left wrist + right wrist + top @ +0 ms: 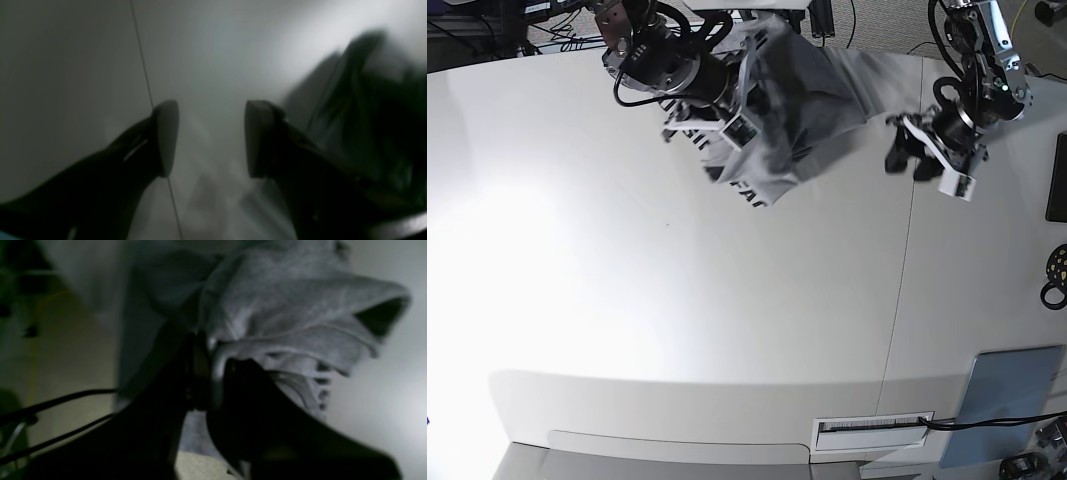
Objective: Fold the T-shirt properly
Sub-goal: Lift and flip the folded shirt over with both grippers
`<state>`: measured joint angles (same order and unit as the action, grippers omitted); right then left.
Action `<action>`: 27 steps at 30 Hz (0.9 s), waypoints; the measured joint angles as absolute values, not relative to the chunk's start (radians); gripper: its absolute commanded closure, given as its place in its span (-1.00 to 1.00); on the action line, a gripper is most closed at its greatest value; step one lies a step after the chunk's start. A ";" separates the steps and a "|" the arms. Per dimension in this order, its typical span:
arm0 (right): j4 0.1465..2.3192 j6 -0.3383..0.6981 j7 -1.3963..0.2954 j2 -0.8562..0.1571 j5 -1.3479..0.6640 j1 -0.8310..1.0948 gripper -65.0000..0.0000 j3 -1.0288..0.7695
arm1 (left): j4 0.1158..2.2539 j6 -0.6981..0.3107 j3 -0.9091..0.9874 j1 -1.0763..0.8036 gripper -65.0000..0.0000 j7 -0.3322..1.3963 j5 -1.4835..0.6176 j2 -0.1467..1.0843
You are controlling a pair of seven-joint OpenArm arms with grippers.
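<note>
The heather-grey T-shirt [802, 100] hangs bunched above the far middle of the white table [677, 300], black lettering [749, 190] showing on its lower edge. My right gripper [732, 128] is shut on a fold of it. In the right wrist view the dark fingers [200, 373] pinch the grey T-shirt [283, 306], which drapes over them. My left gripper [905, 150] hovers just right of the shirt, apart from it. It is open in the left wrist view, where the left gripper [211, 140] has nothing between its pads [166, 136]. A dark blur fills that view's right side.
A table seam [905, 280] runs front to back under the left gripper. A blue pad [1012, 395] lies at the front right corner, with a white label strip [872, 430] beside it. Black parts [1055, 275] sit at the right edge. Cables [867, 20] lie behind the table.
</note>
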<state>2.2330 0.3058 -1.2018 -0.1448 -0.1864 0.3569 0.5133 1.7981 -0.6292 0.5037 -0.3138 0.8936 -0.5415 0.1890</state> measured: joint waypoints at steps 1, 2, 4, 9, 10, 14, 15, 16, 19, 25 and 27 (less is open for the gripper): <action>2.233 0.297 -1.200 -0.144 -0.164 0.357 0.95 0.505 | 1.798 -0.656 0.504 -0.323 0.15 0.898 -0.543 0.189; 2.233 0.286 -1.200 -0.144 -0.144 0.358 0.95 0.496 | 1.798 -0.685 0.503 -0.338 0.17 0.901 -0.561 0.191; 2.233 0.283 -1.195 -0.144 -0.127 0.357 0.95 0.467 | 1.798 -0.693 0.503 -0.379 0.18 0.916 -0.626 0.192; 2.233 0.283 -1.195 -0.144 -0.128 0.356 0.95 0.378 | 1.798 -0.693 0.503 -0.438 0.18 0.986 -0.640 0.192; 2.233 0.283 -1.195 -0.144 -0.128 0.356 0.95 0.364 | 1.798 -0.693 0.503 -0.440 0.18 0.994 -0.640 0.192; 2.233 0.280 -1.195 -0.144 -0.130 0.356 0.95 0.334 | 1.811 -0.693 0.503 -0.455 0.56 1.009 -0.749 0.191; 2.233 0.280 -1.195 -0.144 -0.132 0.356 0.95 0.334 | 1.822 -0.693 0.503 -0.454 0.82 1.034 -0.794 0.191; 2.233 0.280 -1.195 -0.144 -0.132 0.357 0.95 0.334 | 1.835 -0.691 0.503 -0.452 1.00 1.055 -0.837 0.192; 2.233 0.280 -1.192 -0.144 -0.132 0.357 0.95 0.334 | 1.872 -0.694 0.503 -0.451 1.00 1.160 -1.000 0.192; 2.233 0.280 -1.192 -0.144 -0.132 0.357 0.95 0.334 | 1.879 -0.697 0.416 -0.451 1.00 1.367 -1.246 0.194; 2.233 0.280 -1.192 -0.144 -0.132 0.355 0.95 0.334 | 1.879 -0.697 0.344 -0.451 1.00 1.369 -1.192 0.193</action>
